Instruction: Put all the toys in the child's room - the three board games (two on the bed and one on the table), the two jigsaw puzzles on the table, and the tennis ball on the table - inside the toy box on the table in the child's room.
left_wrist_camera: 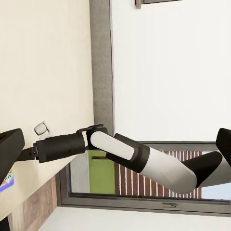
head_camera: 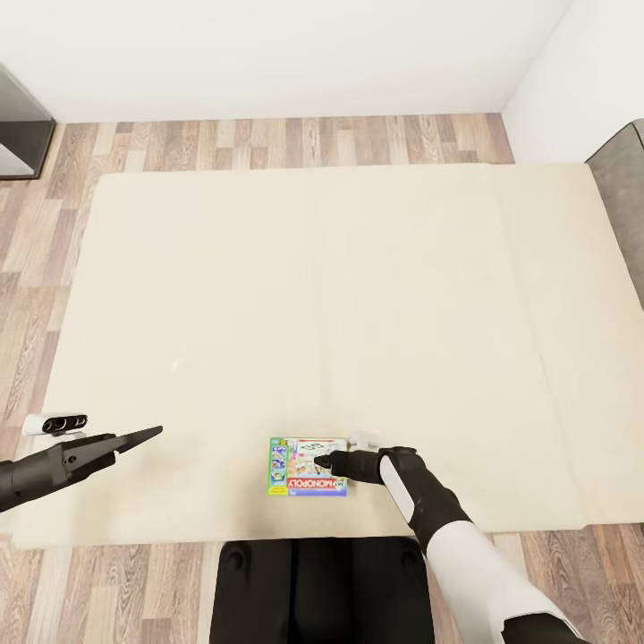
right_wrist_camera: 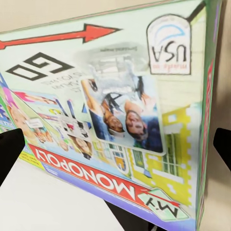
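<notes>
Floor [head_camera: 268,139]: wood planks, along the top, left edge and bottom corners of the head view.
Left gripper [head_camera: 148,436]: lower left of the head view, over the mattress's left edge; jaws apart, holding nothing.
Bed [head_camera: 322,295]: one, plain beige mattress across the middle of the frame; a dark grey strip [left_wrist_camera: 100,62] borders it in the left wrist view.
Board games: one counted, white-green box [head_camera: 308,466] with a red "MONOPOLY" strip, lying flat on the mattress, lower centre, near the bed's near edge.
Same box, right wrist view [right_wrist_camera: 115,115]: lid close up, red arrow, "GO", "My Monopoly" banner.
Right gripper [head_camera: 324,461]: lower centre-right, tip over the box's right part; jaws apart, one dark fingertip [right_wrist_camera: 10,151] at each side of the wrist view; contact with the lid cannot be told.
Right arm [left_wrist_camera: 144,156]: white and black, crossing the left wrist view before a window.
</notes>
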You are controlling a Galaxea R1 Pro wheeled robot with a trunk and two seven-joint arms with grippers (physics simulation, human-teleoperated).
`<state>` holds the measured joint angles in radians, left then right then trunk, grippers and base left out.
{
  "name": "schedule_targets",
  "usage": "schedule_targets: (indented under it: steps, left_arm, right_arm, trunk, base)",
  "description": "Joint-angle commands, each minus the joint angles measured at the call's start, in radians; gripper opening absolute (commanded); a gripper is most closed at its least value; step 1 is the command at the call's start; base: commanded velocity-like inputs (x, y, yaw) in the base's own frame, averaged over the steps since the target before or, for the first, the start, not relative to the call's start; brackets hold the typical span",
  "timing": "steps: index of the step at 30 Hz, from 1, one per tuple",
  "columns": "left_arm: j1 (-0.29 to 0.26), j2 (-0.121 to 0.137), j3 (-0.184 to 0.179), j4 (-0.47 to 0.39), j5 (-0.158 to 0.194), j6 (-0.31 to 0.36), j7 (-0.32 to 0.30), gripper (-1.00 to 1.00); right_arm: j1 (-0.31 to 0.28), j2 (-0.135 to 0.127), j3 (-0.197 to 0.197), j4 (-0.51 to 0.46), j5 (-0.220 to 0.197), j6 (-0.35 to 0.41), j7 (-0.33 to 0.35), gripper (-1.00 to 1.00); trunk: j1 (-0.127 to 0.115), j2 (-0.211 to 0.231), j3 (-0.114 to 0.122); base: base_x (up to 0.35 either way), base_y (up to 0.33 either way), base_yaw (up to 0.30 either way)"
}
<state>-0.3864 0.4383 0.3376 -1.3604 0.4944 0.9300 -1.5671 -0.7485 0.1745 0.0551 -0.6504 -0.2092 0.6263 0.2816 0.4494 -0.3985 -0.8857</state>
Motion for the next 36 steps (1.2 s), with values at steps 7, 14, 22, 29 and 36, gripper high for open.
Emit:
schedule_targets:
  steps: [7,14,22,29,36]
  left_arm:
    - [0.000,0.000,0.000,0.000,0.000,0.011,-0.004,1.00]
    - [0.000,0.000,0.000,0.000,0.000,0.011,-0.004,1.00]
    - [0.000,0.000,0.000,0.000,0.000,0.011,-0.004,1.00]
    - [0.000,0.000,0.000,0.000,0.000,0.011,-0.004,1.00]
    - [0.000,0.000,0.000,0.000,0.000,0.011,-0.004,1.00]
  right_arm:
    - [0.000,0.000,0.000,-0.001,0.001,0.004,-0.001,1.00]
    - [0.000,0.000,0.000,-0.001,0.001,0.005,-0.001,1.00]
    - [0.000,0.000,0.000,-0.002,0.001,0.006,-0.002,1.00]
    - [0.000,0.000,0.000,-0.002,-0.001,0.006,-0.001,1.00]
    - [0.000,0.000,0.000,-0.002,-0.001,0.006,-0.001,1.00]
  trunk:
    - [0.001,-0.001,-0.001]
    - [0.001,-0.001,-0.001]
    - [0.001,-0.001,-0.001]
    - [0.001,-0.001,-0.001]
    - [0.001,-0.001,-0.001]
  base:
    - [0.000,0.040,0.000]
    - [0.000,0.145,0.000]
    - [0.000,0.049,0.000]
    - [0.000,0.002,0.060]
    - [0.000,0.000,0.013]
